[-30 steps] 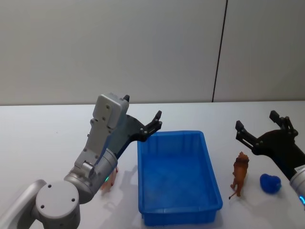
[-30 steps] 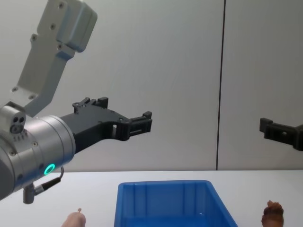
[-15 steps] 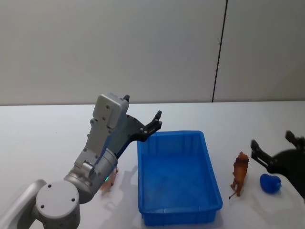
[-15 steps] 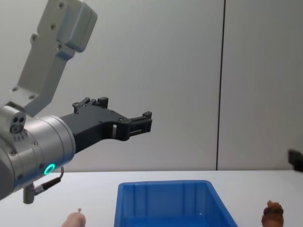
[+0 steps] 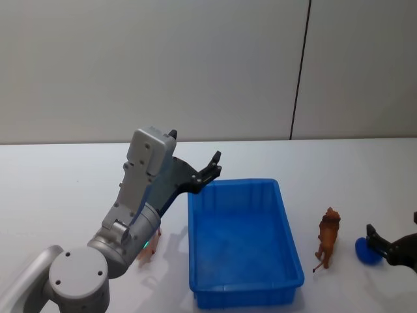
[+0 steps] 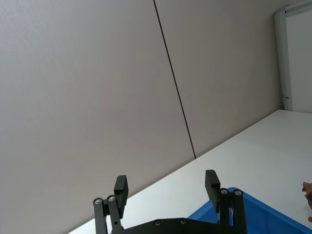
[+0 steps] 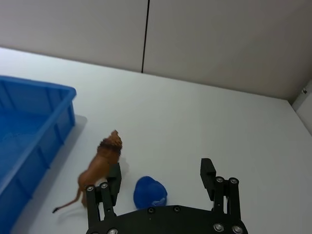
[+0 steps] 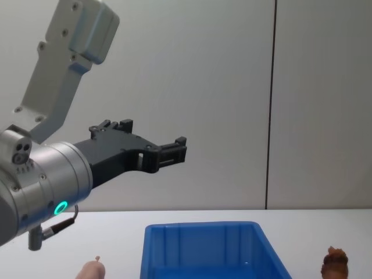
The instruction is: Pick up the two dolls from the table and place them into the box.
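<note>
I've got the left gripper [image 5: 212,167] held high by the box [image 5: 234,183] far-left corner, jaws apart, empty; the right gripper [image 7: 161,168] is low at my right, jaws apart, near the brown doll [image 5: 328,238] standing on the table [image 5: 65,189] right of the box. The peach doll [image 8: 92,269] lies left of the box.

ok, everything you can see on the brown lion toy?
The brown lion toy is orange-brown, matte, with a darker mane and thin tail. It stands on all fours on the white table, between the blue bin and a small blue object, touching neither. The open right gripper hovers near, not touching it.
</note>
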Motion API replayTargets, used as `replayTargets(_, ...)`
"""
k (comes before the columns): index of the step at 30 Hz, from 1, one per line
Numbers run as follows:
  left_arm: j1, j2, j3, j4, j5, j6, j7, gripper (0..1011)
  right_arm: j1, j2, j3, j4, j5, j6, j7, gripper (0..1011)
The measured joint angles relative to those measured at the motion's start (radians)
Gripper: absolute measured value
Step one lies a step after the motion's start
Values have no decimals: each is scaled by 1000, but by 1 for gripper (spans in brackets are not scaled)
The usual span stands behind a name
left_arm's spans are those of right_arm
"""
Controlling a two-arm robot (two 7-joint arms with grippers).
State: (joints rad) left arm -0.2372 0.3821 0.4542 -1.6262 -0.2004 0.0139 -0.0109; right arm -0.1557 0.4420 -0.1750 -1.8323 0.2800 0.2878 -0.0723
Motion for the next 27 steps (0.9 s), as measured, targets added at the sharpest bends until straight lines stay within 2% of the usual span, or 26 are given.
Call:
replayTargets(5,0,0,0,0,0,0,0,1001,38,-9,-2,34,-31,63,10,1001)
replayTargets(13,0,0,0,0,0,0,0,1001,99,-34,-10,101,-75,134,33,1001)
replayTargets(19,0,0,0,0,0,0,0,1001,133,-51,-19,148,-100,175,52,1001)
replayTargets(27,0,0,0,0,0,0,0,1001,164,-72,-31,205,-126,201,77,1001)
